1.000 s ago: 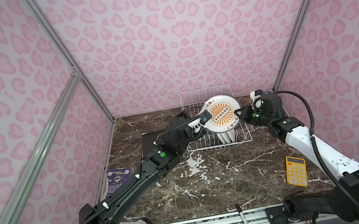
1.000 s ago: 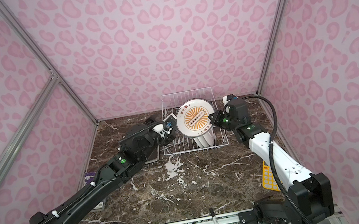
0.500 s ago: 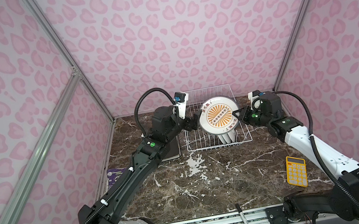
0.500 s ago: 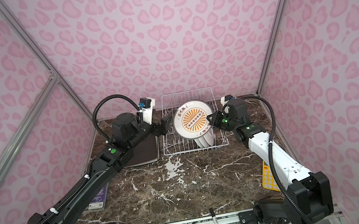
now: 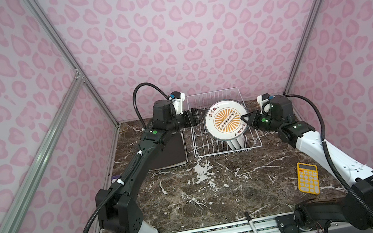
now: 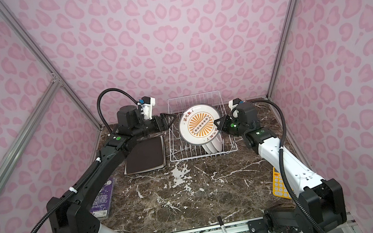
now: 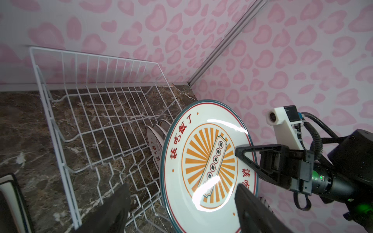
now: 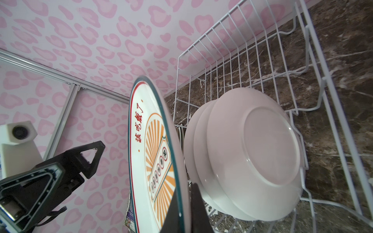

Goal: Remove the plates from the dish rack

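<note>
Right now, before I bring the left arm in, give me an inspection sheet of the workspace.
Surface: dark marble tabletop, white-veined.
Job's things: sunburst plate upright over the dish rack; three round plates standing in it.
Clutter: dark notebook flat beside the rack, yellow calculator, marker pen, purple booklet.
Grippers: right gripper shut on the sunburst plate's rim; left gripper open, apart from it.
Cables: black hose looped on each arm, off the rack.
Surroundings: pink-patterned walls, aluminium frame.

I see soft, even light from above with faint shadows, a bright white shine on the sunburst plate [image 7: 210, 182], and my wrist views bend at their edges and blur the close black fingers [image 7: 113, 209].
</note>
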{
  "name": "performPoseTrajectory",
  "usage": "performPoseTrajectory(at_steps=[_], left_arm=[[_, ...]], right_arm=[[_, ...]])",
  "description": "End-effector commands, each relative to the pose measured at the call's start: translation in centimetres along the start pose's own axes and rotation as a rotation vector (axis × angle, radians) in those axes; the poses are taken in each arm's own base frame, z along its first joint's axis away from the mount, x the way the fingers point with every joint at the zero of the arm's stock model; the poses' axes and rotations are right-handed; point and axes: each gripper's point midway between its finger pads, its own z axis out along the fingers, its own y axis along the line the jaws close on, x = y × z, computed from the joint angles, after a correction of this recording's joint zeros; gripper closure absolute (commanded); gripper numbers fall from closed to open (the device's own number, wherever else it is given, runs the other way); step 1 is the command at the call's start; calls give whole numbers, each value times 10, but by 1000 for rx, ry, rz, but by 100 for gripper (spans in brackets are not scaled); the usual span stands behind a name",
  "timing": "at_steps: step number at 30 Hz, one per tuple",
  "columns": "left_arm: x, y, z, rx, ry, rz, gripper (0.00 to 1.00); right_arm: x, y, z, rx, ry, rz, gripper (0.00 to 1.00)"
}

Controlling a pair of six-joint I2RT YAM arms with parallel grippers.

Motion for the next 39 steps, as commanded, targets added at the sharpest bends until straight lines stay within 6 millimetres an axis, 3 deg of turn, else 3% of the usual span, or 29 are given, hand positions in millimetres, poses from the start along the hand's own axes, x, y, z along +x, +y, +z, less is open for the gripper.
performPoseTrajectory(at_steps=[1, 12, 21, 32, 39], left_arm=[[20, -10, 11, 114, 126, -97, 19], [34, -11, 33, 204, 214, -165, 31], [44, -10, 44, 218, 242, -188, 51], [43, -14, 53, 272, 187, -262, 75], [42, -22, 56, 307, 173, -264, 79]], right_arm=[[-11, 20, 0, -82, -32, -39, 100], [-9, 19, 5, -89, -17, -39, 100], [-6, 21, 12, -121, 8, -14, 100], [-3, 19, 15, -135, 14, 15, 100], [1, 17, 17, -138, 30, 28, 100]])
